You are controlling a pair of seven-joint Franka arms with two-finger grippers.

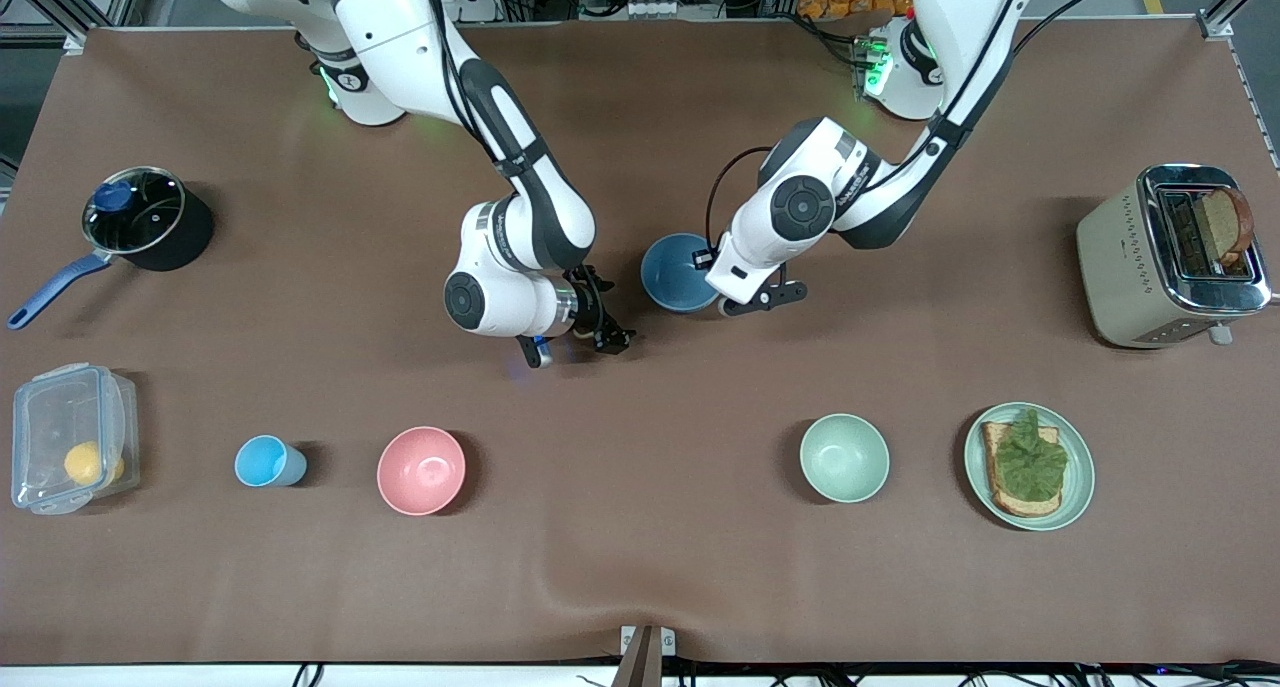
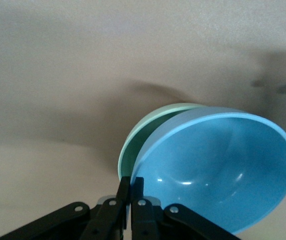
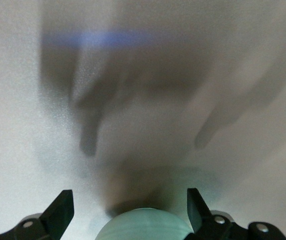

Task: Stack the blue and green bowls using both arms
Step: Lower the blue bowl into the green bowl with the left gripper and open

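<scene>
The left claw [image 2: 131, 200] pinches the blue bowl [image 2: 218, 167] – nested in the green bowl [image 2: 148, 131] – while the right claw [image 3: 130, 212] hangs spread over the bench [image 1: 640, 567].

Brown table [image 1: 640, 567]: pot [image 1: 140, 222], lidded container [image 1: 70, 437], cup [image 1: 265, 461], pink bowl [image 1: 421, 470], mint bowl [image 1: 844, 457], plate [image 1: 1078, 487], toaster [image 1: 1130, 267].

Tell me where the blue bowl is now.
The blue bowl sits mid-table inside the green bowl, its rim pinched by the left gripper, beside the right gripper.
</scene>
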